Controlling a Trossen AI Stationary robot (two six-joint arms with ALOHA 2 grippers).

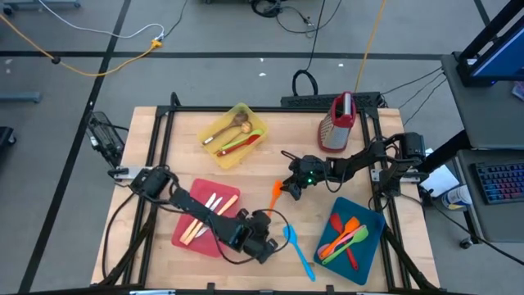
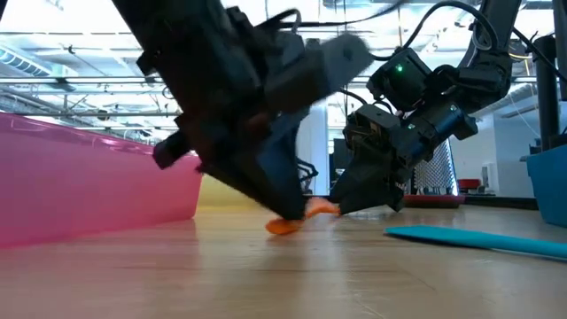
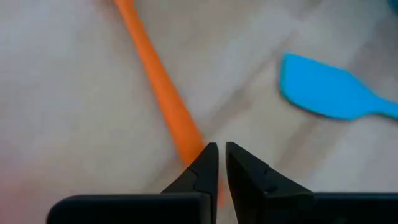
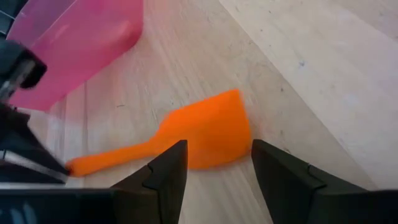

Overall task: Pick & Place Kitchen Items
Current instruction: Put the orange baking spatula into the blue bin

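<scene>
Near edge of table (image 1: 164,270): left gripper (image 1: 264,246) sits low, just right of the pink-red tray (image 1: 187,233). Left wrist view: fingers nearly together, pinching the handle end of the orange spatula (image 3: 163,99). The blue spatula (image 1: 297,248) lies flat immediately right of this gripper, handle running toward the near edge. Low view: the left arm fills the foreground and hides most of the orange spatula; only an orange tip shows beneath it (image 2: 288,225).

The pink-red tray holds pale-handled cutlery (image 1: 203,215). The left arm lies across this tray.

Near right: the blue tray (image 1: 372,233) holds red, orange and green utensils (image 1: 344,239), close to the right edge of the table.

Mid table: the orange spatula (image 1: 276,195) runs from the left gripper toward the right gripper (image 1: 288,190). Right wrist view: fingers spread apart (image 4: 168,171), orange blade between them on the wood, not clamped. Both grippers are at the same utensil, little room between them.

Far: the yellow tray (image 1: 254,123) holds wooden spoons and a red and a green utensil (image 1: 233,135). The box grater (image 1: 338,124) stands far right, beside the right arm. Bare wood lies between the yellow tray and the grippers.
</scene>
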